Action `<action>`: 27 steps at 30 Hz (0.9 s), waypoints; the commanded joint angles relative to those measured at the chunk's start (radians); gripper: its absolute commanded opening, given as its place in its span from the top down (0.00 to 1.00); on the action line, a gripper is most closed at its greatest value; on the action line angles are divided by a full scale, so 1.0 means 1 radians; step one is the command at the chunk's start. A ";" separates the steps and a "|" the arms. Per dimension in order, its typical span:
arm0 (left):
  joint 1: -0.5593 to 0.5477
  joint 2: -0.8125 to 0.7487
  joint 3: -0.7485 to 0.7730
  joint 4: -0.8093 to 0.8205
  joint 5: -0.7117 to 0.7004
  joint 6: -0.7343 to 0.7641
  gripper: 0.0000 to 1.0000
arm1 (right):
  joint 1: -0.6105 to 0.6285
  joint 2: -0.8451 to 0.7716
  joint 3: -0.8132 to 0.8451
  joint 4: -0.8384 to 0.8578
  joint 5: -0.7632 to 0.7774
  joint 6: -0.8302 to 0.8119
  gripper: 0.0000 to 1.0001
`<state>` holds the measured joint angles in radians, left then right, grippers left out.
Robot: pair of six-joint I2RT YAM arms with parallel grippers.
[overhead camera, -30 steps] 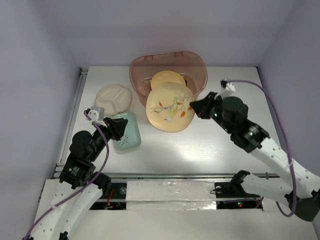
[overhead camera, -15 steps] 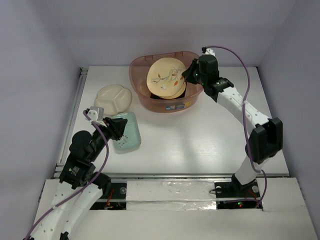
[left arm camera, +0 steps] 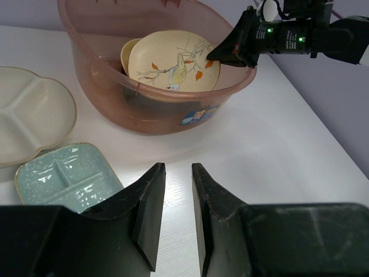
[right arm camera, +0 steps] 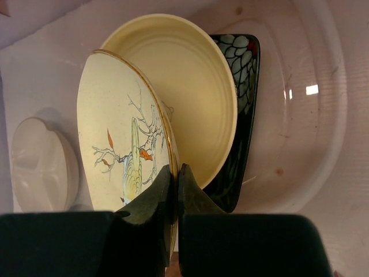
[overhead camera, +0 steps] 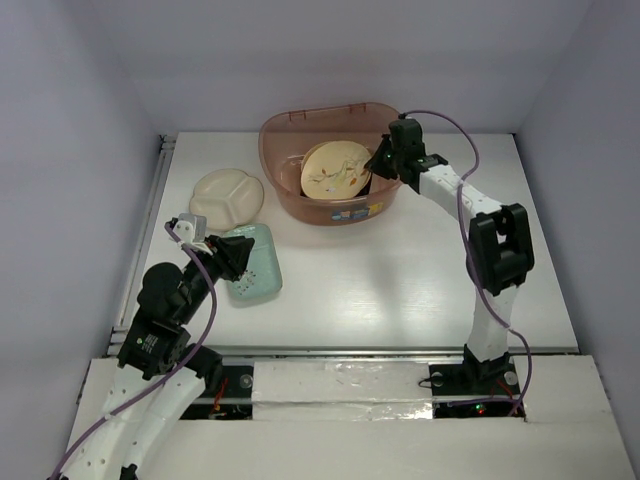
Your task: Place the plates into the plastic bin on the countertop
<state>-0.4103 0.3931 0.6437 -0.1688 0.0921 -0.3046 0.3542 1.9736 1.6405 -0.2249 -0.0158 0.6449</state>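
Currently, the right gripper [right arm camera: 174,173] is clamped on the rim of the cream round floral plate [overhead camera: 335,170], holding it tilted inside the plastic bin [overhead camera: 340,212] at the far centre of the tabletop [overhead camera: 400,290]. The plate appears to lean against the orange-tan plate [right arm camera: 190,86], which lies over the black square plate [right arm camera: 239,115]. The left gripper [left arm camera: 176,167], slightly open and empty, hovers near left above the mint-green plate [overhead camera: 258,265], with the cream divided plate [overhead camera: 228,196] just beyond it.

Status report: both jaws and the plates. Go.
Right jaws shut on floral plate, tilted inside bin. Left jaws open, empty, near mint plate. It and divided plate wait on countertop. No obstruction seen.
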 commanded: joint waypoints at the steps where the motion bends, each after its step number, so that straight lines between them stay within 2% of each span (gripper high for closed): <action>1: 0.005 -0.008 0.016 0.040 0.001 -0.001 0.77 | -0.015 -0.024 0.079 0.176 -0.047 0.079 1.00; 7: 0.005 -0.011 0.014 0.038 -0.002 -0.002 0.77 | -0.024 0.050 0.117 0.118 -0.038 0.072 0.98; 14: 0.005 -0.011 0.014 0.040 0.003 -0.002 0.77 | -0.024 0.027 0.114 0.061 0.011 0.038 0.53; 16: 0.005 -0.011 0.014 0.040 0.004 -0.002 0.77 | -0.024 0.005 0.111 0.058 0.045 0.027 0.45; 19: 0.005 -0.011 0.014 0.040 0.003 -0.002 0.77 | -0.024 -0.054 0.102 0.052 0.050 0.001 0.39; 22: 0.005 -0.008 0.014 0.040 0.003 -0.002 0.77 | -0.024 -0.148 0.078 0.061 0.062 -0.028 0.27; 25: 0.005 -0.008 0.014 0.038 0.004 -0.002 0.77 | -0.024 -0.261 0.016 0.084 0.053 -0.050 0.26; 27: 0.005 -0.005 0.013 0.040 0.006 -0.004 0.77 | -0.008 -0.321 -0.062 0.122 0.034 -0.057 0.32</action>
<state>-0.4103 0.3889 0.6437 -0.1688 0.0929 -0.3046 0.3298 1.7798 1.6302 -0.2008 0.0261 0.6220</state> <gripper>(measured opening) 0.226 0.695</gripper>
